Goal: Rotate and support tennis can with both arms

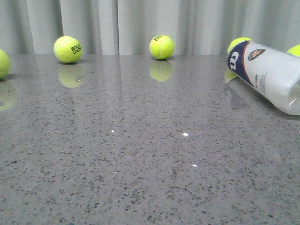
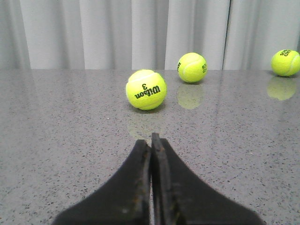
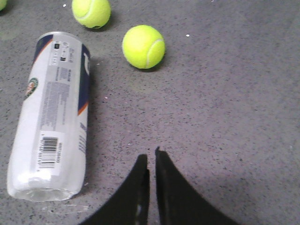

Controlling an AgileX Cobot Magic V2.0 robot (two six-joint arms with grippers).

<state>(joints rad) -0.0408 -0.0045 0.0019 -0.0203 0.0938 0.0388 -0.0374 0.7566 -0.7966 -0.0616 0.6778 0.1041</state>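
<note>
Pale grey pleated curtains hang behind a polished, speckled grey stone worktop that mirrors the things on it. The tall frosted-white plastic tennis can, with a navy end, an orange stripe and a round green-orange logo, lies flat on its side on the worktop, near the right tool and off to one side of it, touching neither finger. That black right tool has its two blocky fingers drawn almost together with only a thin slit between them, holding nothing. Two yellow felt tennis balls rest beyond the right tool, past the can's navy end. The black left tool is pressed closed, finger against finger, and empty. Straight ahead of it sits a yellow tennis ball printed "Wilson 3", with two more yellow balls farther off toward the curtains. In the front view the can lies at the right edge, its clear end running out of frame.
</note>
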